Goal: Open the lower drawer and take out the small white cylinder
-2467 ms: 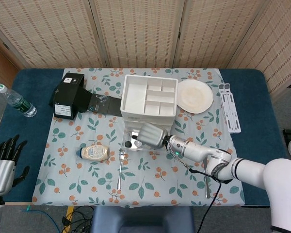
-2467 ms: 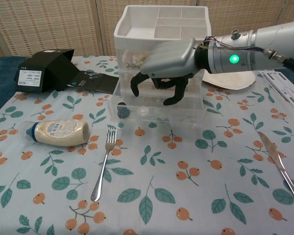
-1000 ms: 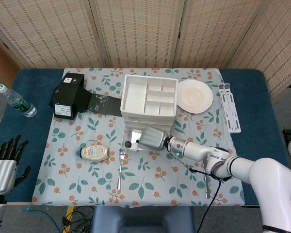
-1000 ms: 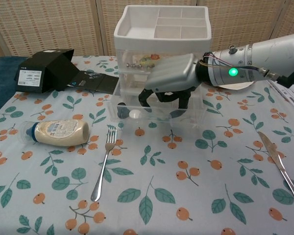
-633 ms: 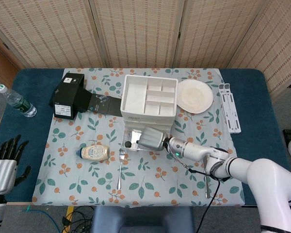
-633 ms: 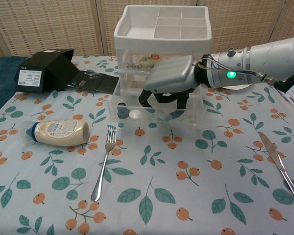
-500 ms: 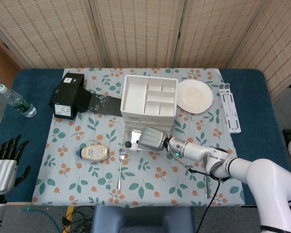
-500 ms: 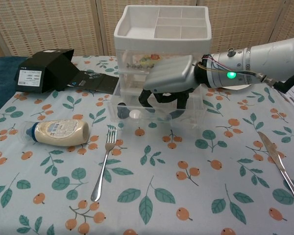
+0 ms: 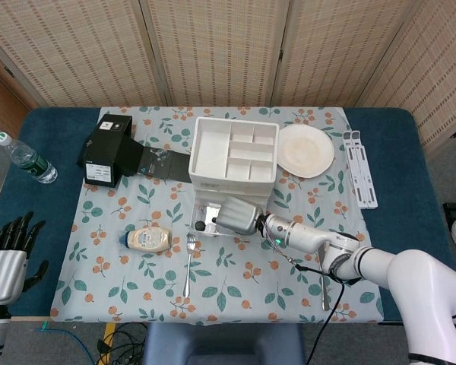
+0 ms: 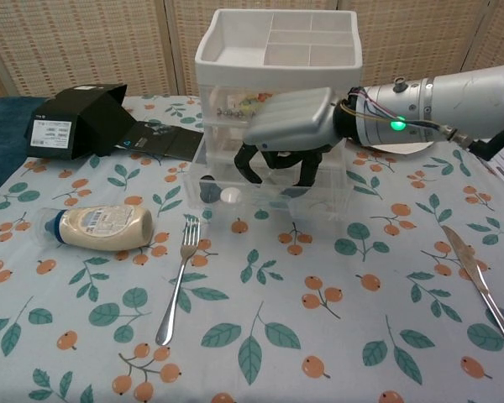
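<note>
Item: clear drawer unit point(image 10: 277, 109) with a white divided tray top, standing mid-table on a leaf-and-berry cloth point(image 10: 260, 336). Lower drawer point(image 10: 269, 197): pulled forward toward the robot, so its contents sit exposed from above. Small white cylinder point(image 10: 229, 195): lies in the left part of the lower drawer, near the front wall, beside a dark round object point(image 10: 208, 192); not lifted out. Right hand point(image 10: 287, 126): poised palm-down over the open drawer, dark fingers point(image 10: 306, 170) curled downward and apart, reaching into the drawer space to the right of the cylinder; nothing visibly held between them, and contact with the cylinder cannot be confirmed. The stance suits a reach from above, judged as the approach to a grasp. Left hand point(image 9: 7, 255): off the table at the near left edge, fingers spread upward, holding nothing, apparently parked out of the way. Surrounding stock: mayonnaise bottle point(image 10: 97, 228) lying on its side, fork point(image 10: 178, 277) near the drawer front, knife point(image 10: 480, 281) at right, black box point(image 10: 76, 117) at back left, plate point(image 9: 305, 150) to the right of the unit, water bottle point(image 9: 24, 158) at far left.
</note>
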Controlling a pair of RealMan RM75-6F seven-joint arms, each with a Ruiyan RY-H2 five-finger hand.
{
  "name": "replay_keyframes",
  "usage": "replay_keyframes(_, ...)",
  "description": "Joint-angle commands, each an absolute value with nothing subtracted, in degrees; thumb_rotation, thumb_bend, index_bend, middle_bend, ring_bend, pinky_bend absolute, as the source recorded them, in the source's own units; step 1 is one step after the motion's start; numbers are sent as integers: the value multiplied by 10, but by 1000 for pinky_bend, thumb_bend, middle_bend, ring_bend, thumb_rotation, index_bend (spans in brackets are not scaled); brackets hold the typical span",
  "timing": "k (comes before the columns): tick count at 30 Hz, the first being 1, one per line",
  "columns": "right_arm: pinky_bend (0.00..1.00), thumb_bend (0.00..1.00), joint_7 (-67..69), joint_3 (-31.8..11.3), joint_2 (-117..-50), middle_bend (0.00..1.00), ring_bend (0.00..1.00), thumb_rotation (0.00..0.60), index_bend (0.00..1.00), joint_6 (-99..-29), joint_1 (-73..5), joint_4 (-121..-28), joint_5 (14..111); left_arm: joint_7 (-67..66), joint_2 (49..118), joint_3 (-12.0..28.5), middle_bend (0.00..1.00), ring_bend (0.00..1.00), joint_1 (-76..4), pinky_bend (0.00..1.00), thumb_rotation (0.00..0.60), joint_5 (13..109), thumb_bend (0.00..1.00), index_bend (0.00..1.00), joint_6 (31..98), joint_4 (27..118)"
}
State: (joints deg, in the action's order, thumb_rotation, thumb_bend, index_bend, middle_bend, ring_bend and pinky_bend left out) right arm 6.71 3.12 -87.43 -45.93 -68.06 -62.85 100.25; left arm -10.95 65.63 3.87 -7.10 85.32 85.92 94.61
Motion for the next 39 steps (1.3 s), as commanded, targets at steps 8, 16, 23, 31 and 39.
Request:
replay_keyframes(8, 1000, 499, 41, 6, -814, 967, 1000, 600, 623, -531, -646, -694, 987, -111, 657, 41, 17, 16, -77, 85, 600, 858, 329, 120, 856, 948)
replay_keyframes(16, 1000, 507, -4, 16, -721, 967, 1000, 600, 623, -609, -568, -798, 975, -108, 658, 42, 17, 16, -83, 85, 600, 862, 329, 120, 852, 946)
replay_keyframes(23, 1000, 507, -26, 65, -698, 967, 1000, 600, 623, -653, -492, -834, 994, -107, 661, 41, 17, 16, -87, 85, 600, 867, 329, 120, 848, 946)
replay_keyframes(31, 1000, 507, -12, 96, -738, 966, 1000, 600, 623, -641, -447, -805, 1001, -109, 659, 39, 17, 16, -90, 85, 600, 875, 330, 120, 850, 953)
replay_keyframes(39, 1000, 507, 9, 97, -800, 964, 1000, 600, 623, -613, -440, -749, 1009, -109, 656, 36, 17, 16, -86, 85, 600, 877, 330, 120, 855, 957)
